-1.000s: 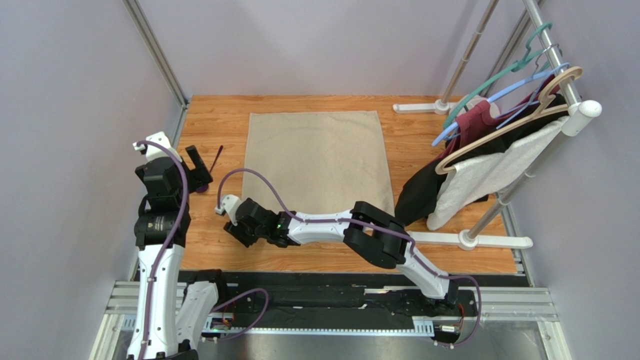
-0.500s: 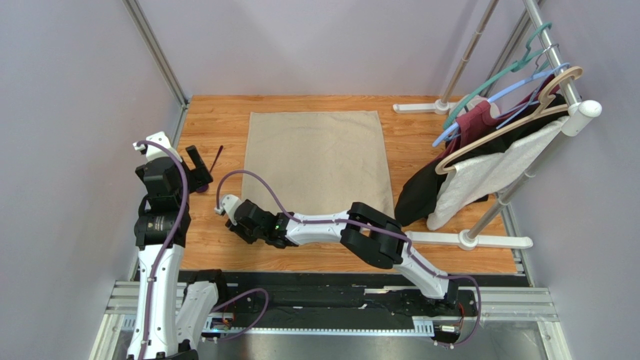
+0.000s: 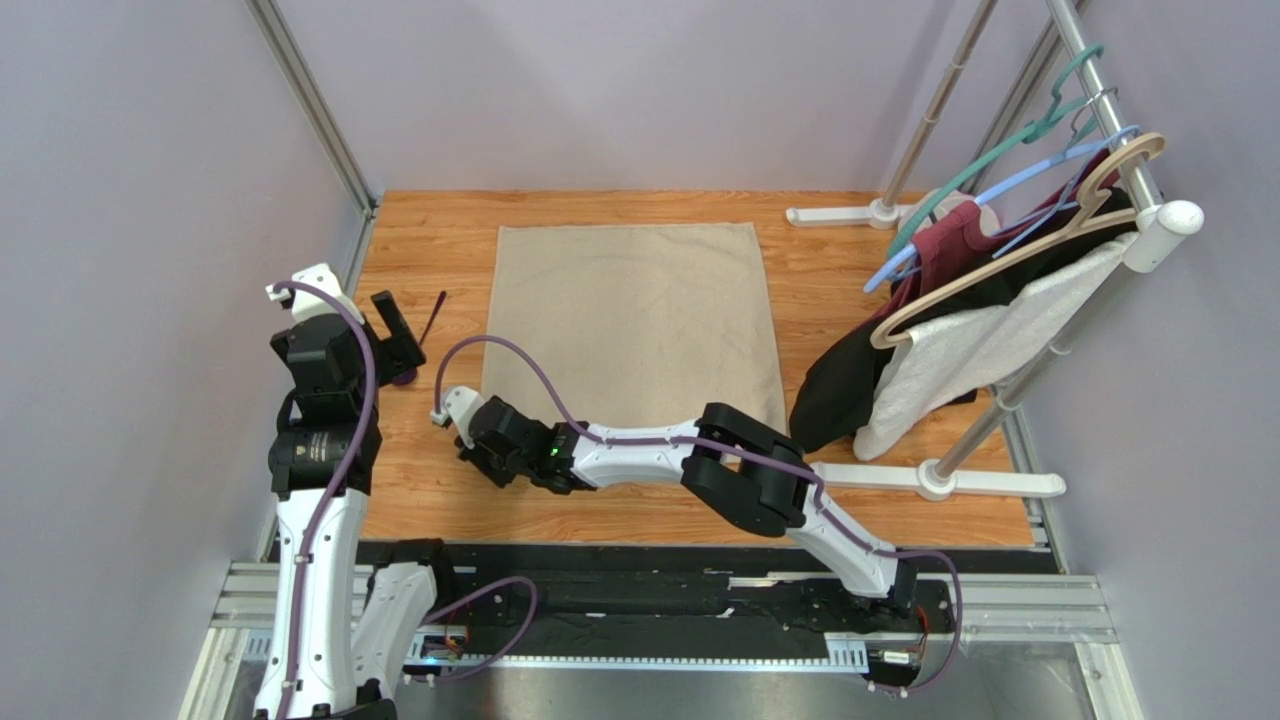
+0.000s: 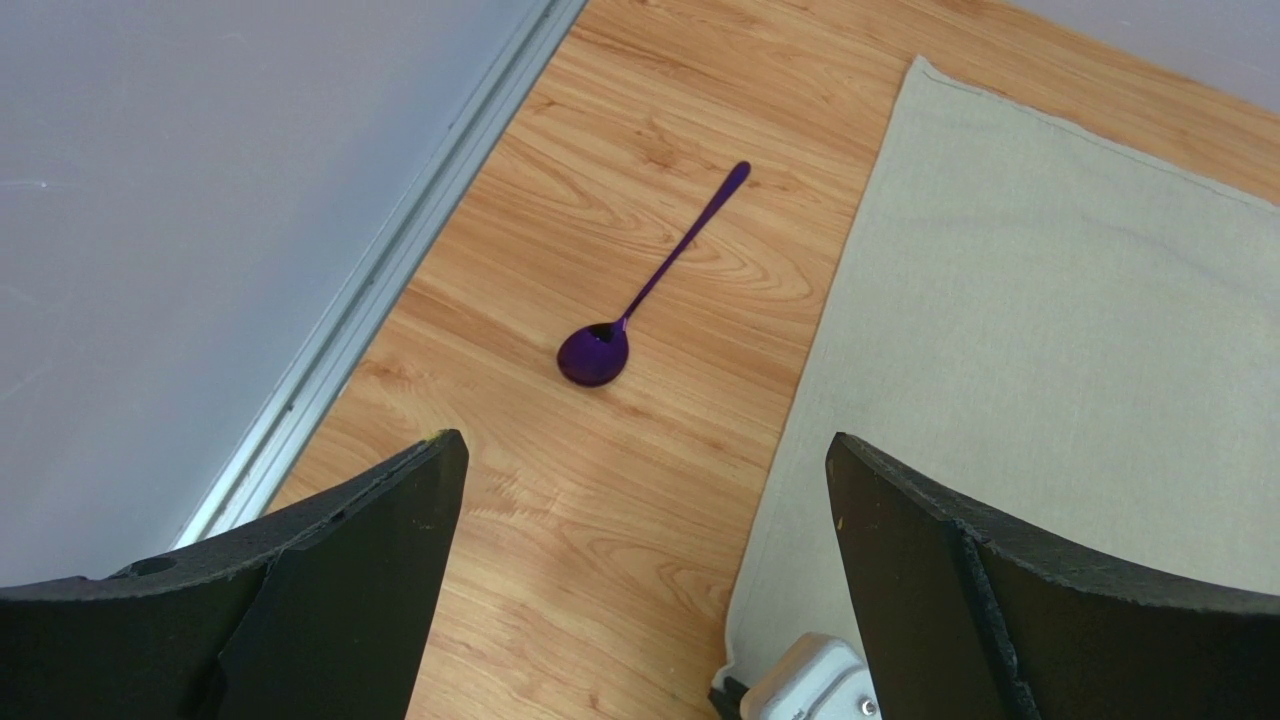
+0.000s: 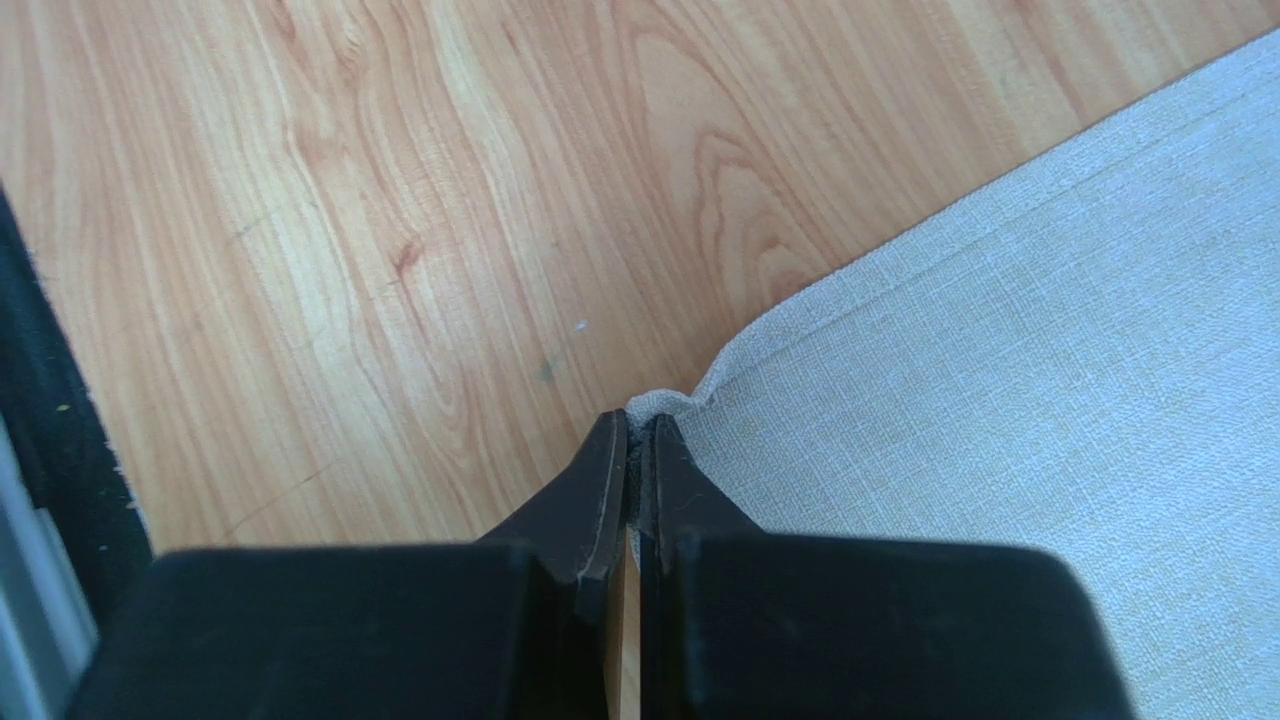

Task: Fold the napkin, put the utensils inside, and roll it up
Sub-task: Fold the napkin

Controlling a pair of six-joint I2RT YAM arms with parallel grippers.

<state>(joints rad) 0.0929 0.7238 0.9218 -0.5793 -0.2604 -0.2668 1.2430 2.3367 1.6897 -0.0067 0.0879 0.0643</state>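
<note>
On napkin (image 5: 1022, 375) corner — right hand (image 5: 639, 438)

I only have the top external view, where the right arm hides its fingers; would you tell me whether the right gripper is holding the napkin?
Observer: Yes; the right wrist view shows the right gripper shut on the near corner of the napkin, the cloth puckered between its fingertips.
Operator: Thank you. What is the thin dark thing beyond the left gripper?
Observer: The left wrist view shows a purple spoon lying on the wooden tabletop, apart from the napkin, ahead of the open left gripper.
</note>
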